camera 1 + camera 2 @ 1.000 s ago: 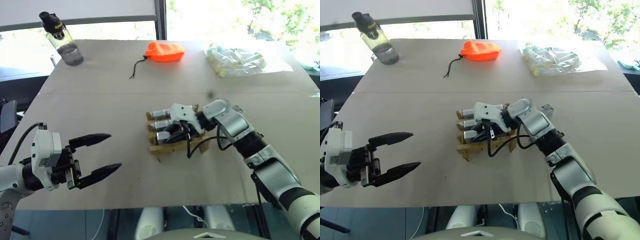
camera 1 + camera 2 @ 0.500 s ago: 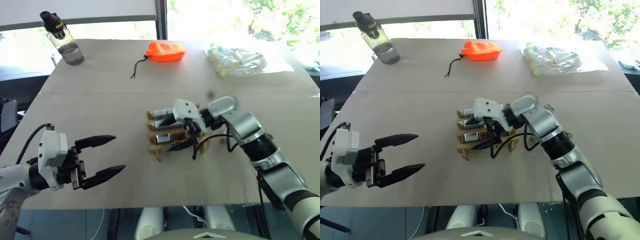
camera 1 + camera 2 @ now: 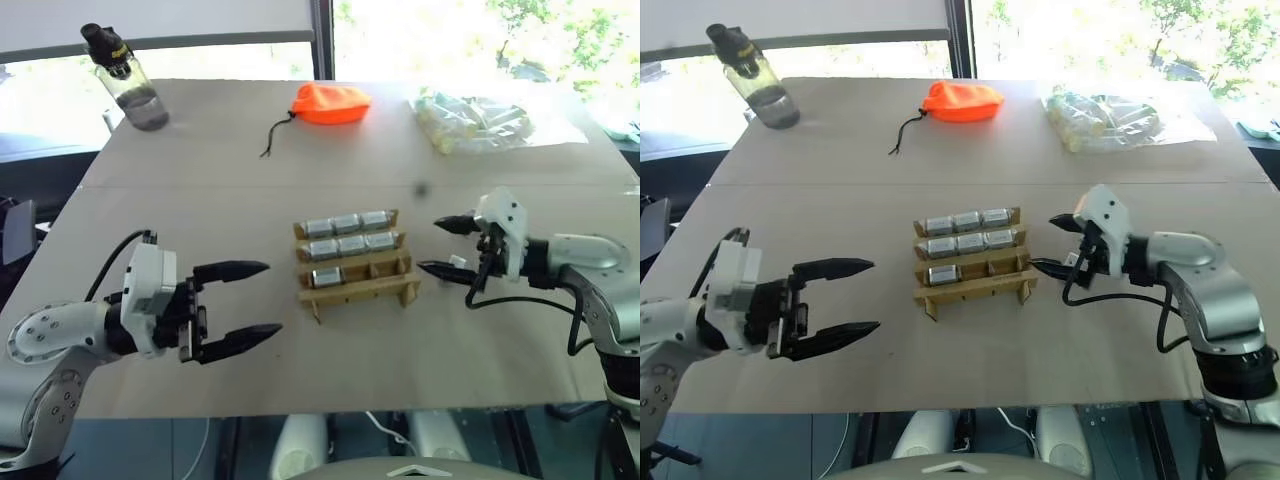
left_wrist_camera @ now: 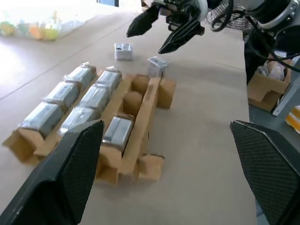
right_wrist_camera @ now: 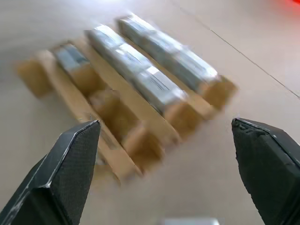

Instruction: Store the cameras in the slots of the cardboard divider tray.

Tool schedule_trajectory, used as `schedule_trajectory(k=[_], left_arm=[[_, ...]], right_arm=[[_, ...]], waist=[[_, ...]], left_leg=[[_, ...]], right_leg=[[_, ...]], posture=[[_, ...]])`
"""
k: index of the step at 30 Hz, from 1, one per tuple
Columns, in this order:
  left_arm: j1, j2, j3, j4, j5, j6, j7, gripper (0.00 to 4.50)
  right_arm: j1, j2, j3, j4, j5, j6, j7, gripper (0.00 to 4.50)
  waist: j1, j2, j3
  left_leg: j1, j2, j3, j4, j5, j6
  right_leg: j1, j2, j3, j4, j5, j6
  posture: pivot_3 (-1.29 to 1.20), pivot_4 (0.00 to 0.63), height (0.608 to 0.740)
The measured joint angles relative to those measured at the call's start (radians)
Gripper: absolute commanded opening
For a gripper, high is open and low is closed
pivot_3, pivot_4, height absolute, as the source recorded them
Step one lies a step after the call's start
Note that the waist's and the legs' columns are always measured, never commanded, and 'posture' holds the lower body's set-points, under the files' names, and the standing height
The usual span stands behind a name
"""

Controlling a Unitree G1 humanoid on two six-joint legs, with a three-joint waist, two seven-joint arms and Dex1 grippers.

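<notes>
Head view: while the right gripper [image 3: 448,246] stands spread and empty, seven cameras [image 3: 346,233] fill the cardboard divider tray [image 3: 385,288].
Left wrist view: loose camera [image 4: 157,66] lies near the tray (a careless approach might knock it away).
Left gripper [image 3: 243,302]: spread, empty.

Seven cameras [image 3: 346,236] sit in one cardboard divider tray [image 3: 352,290]; two more cameras lie loose on the table beside it.
</notes>
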Motion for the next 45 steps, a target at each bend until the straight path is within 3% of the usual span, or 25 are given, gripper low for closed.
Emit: schedule_trajectory(k=[3, 5, 8, 15, 26, 35, 42, 43, 45], left_arm=[[-0.067, 0.010, -0.038, 0.047, 0.002, 0.000, -0.022, 4.50], [-0.133, 0.016, -0.073, 0.094, 0.009, -0.005, -0.050, 4.50], [-0.197, 0.019, -0.117, 0.148, 0.029, -0.011, -0.081, 4.50], [-0.304, 0.019, -0.176, 0.235, 0.052, -0.029, -0.143, 4.50], [-0.305, 0.021, -0.192, 0.252, 0.067, -0.030, -0.168, 4.50], [-0.254, 0.032, -0.161, 0.244, 0.066, -0.029, -0.162, 4.50], [-0.254, 0.032, -0.161, 0.243, 0.065, -0.029, -0.154, 4.50], [-0.254, 0.032, -0.161, 0.243, 0.065, -0.029, -0.154, 4.50], [-0.254, 0.032, -0.160, 0.243, 0.065, -0.029, -0.154, 4.50]], right_arm=[[0.094, 0.092, -0.074, -0.139, 0.009, 0.109, -0.157, 4.43], [0.158, 0.223, -0.113, -0.267, 0.008, 0.222, -0.320, 4.43], [0.208, 0.353, -0.104, -0.352, -0.016, 0.322, -0.497, 4.43], [0.233, 0.529, -0.016, -0.417, -0.095, 0.417, -0.770, 4.43], [0.250, 0.656, 0.031, -0.435, -0.105, 0.482, -0.889, 4.43], [0.242, 0.666, 0.060, -0.407, -0.105, 0.480, -0.918, 4.43], [0.243, 0.665, 0.062, -0.365, -0.114, 0.437, -0.931, 1.19], [0.243, 0.665, 0.062, -0.365, -0.116, 0.433, -0.932, 0.82], [0.243, 0.665, 0.064, -0.360, -0.117, 0.425, -0.934, 0.70]], waist=[[-0.003, 0.000, 0.000], [-0.002, -0.001, -0.001], [-0.004, 0.000, 0.000], [-0.006, -0.001, -0.001], [-0.008, -0.001, -0.001], [-0.008, -0.001, -0.001], [-0.008, -0.001, -0.001], [-0.009, -0.001, -0.001], [-0.009, -0.001, -0.001]], left_leg=[[0.001, 0.001, 0.000, -0.001, 0.000, 0.000], [0.001, 0.001, 0.000, -0.001, 0.001, -0.002], [0.001, 0.000, 0.002, -0.001, 0.001, -0.002], [0.001, 0.000, 0.002, -0.001, 0.002, -0.003], [0.001, 0.000, 0.001, -0.001, 0.001, -0.002], [0.001, 0.000, 0.001, -0.001, 0.001, -0.002], [0.001, 0.000, 0.001, -0.001, 0.001, -0.002], [0.001, 0.000, 0.001, -0.001, 0.001, -0.002], [0.001, 0.000, 0.001, -0.001, 0.001, -0.002]], right_leg=[[0.000, 0.002, 0.002, 0.000, 0.000, 0.000], [0.000, 0.003, 0.002, 0.001, 0.000, 0.000], [0.000, 0.002, 0.004, 0.001, 0.000, 0.000], [-0.001, 0.003, 0.004, 0.001, 0.000, 0.000], [-0.001, 0.003, 0.004, 0.000, 0.000, 0.000], [-0.001, 0.003, 0.004, 0.000, 0.000, 0.000], [-0.001, 0.003, 0.004, 0.000, 0.000, 0.000], [-0.001, 0.003, 0.004, 0.000, 0.000, 0.000], [-0.001, 0.003, 0.004, 0.000, 0.000, 0.000]], posture=[[0.00, 0.150, 0.726], [0.00, 0.150, 0.726], [0.00, 0.150, 0.726], [0.00, 0.150, 0.726], [0.00, 0.150, 0.726], [0.00, 0.150, 0.726], [0.00, 0.150, 0.726], [0.00, 0.150, 0.726], [0.00, 0.150, 0.726]])
